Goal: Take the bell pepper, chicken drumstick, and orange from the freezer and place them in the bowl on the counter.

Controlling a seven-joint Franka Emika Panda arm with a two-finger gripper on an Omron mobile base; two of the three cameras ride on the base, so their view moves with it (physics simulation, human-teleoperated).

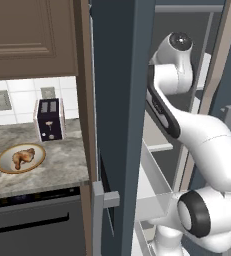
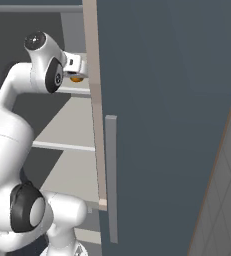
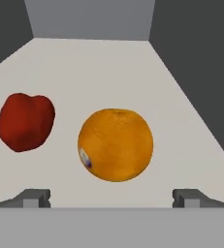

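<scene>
Left base view: the drumstick (image 1: 23,158) already lies in the bowl (image 1: 2,162) on the counter (image 1: 62,165), far from the claw.

Right base view: the claw (image 2: 79,76) reaches into the freezer (image 2: 167,100).

Hand view: the claw's fingers (image 3: 36,197) stand wide apart, empty, the orange (image 3: 115,144) just ahead between them, the pepper (image 3: 25,121) beside it. The orange looks firm, smooth and apt to roll; grip across its middle.

No readable text, small sticker on the orange (image 3: 115,144) too blurred to read

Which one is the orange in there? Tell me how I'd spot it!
Look inside the tall dark slate-grey freezer, on its pale shelf with two small things side by side. The smooth, round, bright-orange fruit sits between the open gripper tips in the hand view. Its neighbour, the glossy red bell pepper, is darker and lumpy, not ball-shaped.
</scene>
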